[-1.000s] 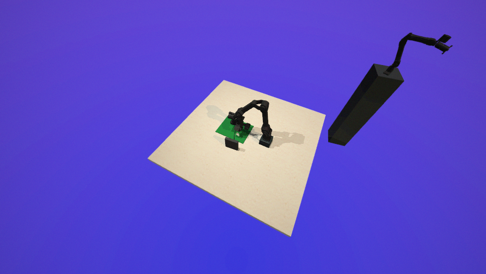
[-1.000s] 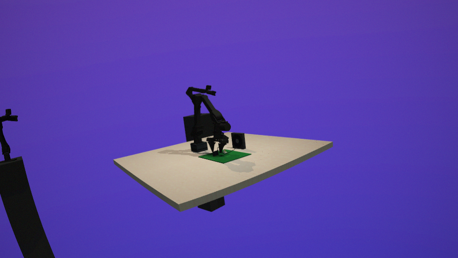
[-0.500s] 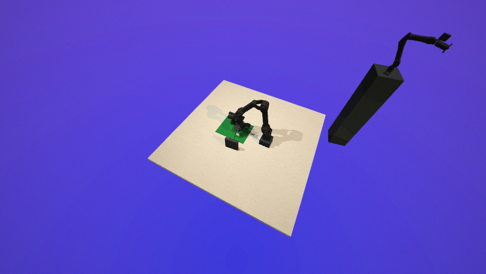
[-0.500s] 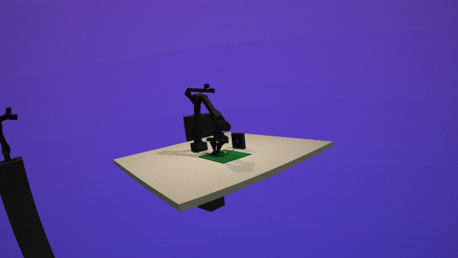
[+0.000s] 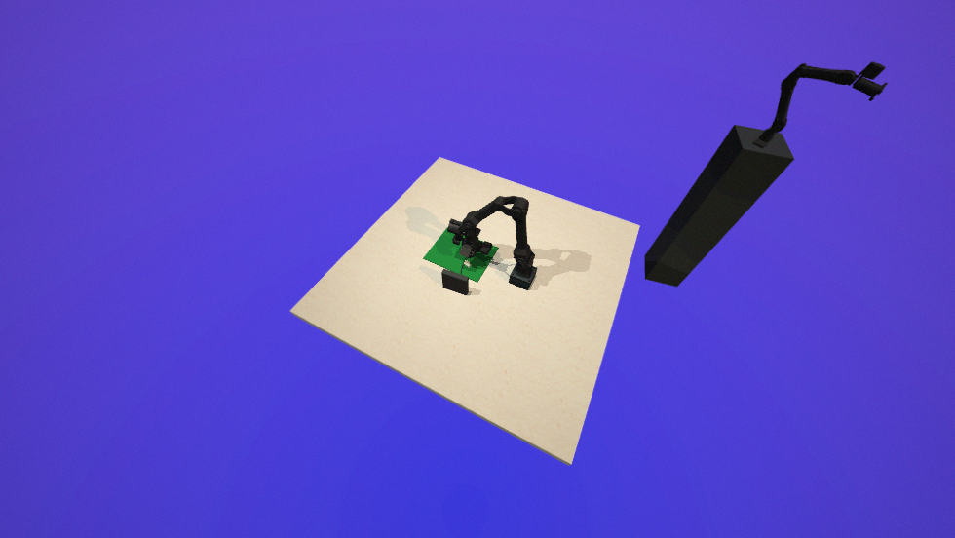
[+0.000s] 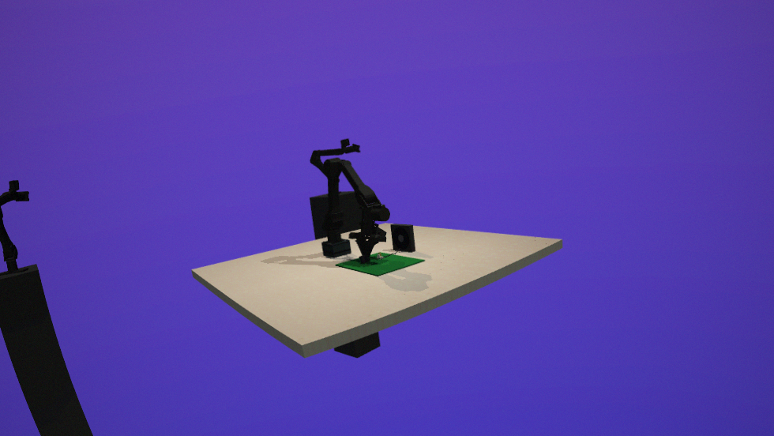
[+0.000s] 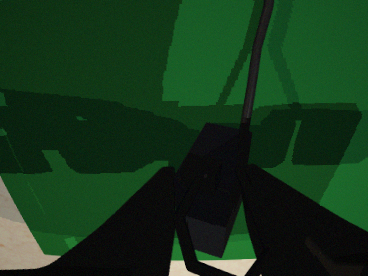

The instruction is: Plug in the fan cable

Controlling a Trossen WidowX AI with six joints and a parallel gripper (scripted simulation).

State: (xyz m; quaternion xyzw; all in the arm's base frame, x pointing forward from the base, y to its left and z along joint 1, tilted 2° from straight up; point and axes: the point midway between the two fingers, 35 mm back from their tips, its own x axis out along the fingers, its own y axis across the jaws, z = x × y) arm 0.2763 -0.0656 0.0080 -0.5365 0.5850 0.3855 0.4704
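The green board lies flat on the table. My gripper is low over it, shut on the black plug, one fingertip on each side. The plug sits turned at a slant between the fingers in the wrist view; whether it touches the board I cannot tell. Its dark cable runs up out of the wrist view, and part of it loops below between the fingers. A small pale part, apparently the header, stands on the board beside the gripper; its pins are too small to make out.
The black fan stands upright beside the board. The arm's base stands on the table. Another arm on a tall dark pillar stands off the table.
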